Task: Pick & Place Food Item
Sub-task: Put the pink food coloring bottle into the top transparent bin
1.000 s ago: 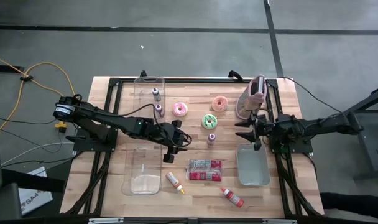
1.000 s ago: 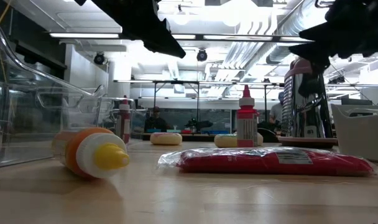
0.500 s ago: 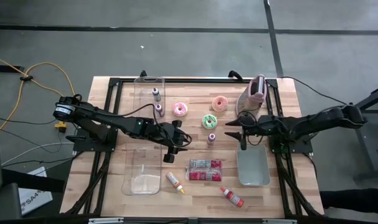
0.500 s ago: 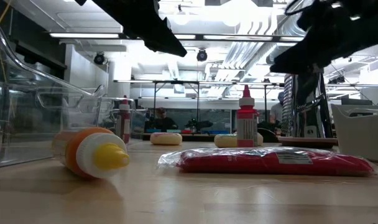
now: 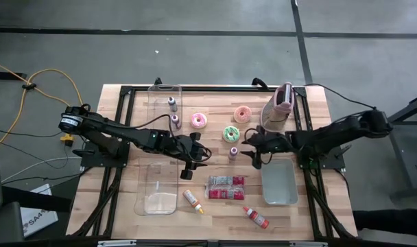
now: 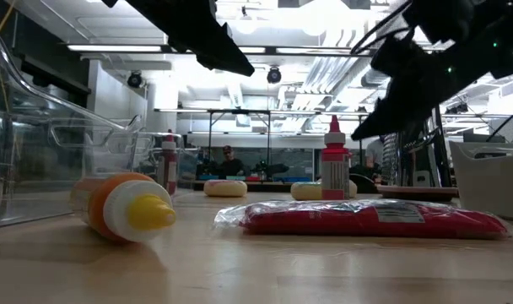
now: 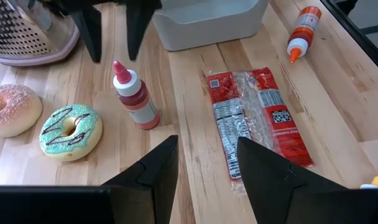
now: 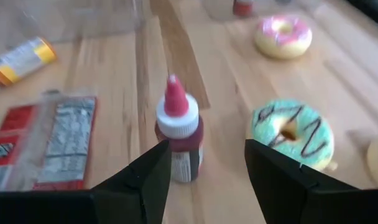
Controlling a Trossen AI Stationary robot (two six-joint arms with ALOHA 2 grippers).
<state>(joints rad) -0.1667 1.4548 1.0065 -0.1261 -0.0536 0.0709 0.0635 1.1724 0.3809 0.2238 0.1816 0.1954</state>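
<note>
Red sauce bottle: upright on the table, mid-board, just below the green-iced doughnut.
Right gripper: fingers spread, empty, just beside the bottle. Left gripper: spread, empty, over bare table left of the red packet.

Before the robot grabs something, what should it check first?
1. Right gripper jaws open: ok.
2. Right gripper lined up with the red sauce bottle: ok, the wrist view shows it between the fingers.
3. Red sauce bottle upright: ok.
4. Green donut clear of the bottle: ok, it sits apart.
5. Left gripper out of the way: ok, it hangs open left of the bottle.
6. Right gripper low enough to grip: not yet.
</note>
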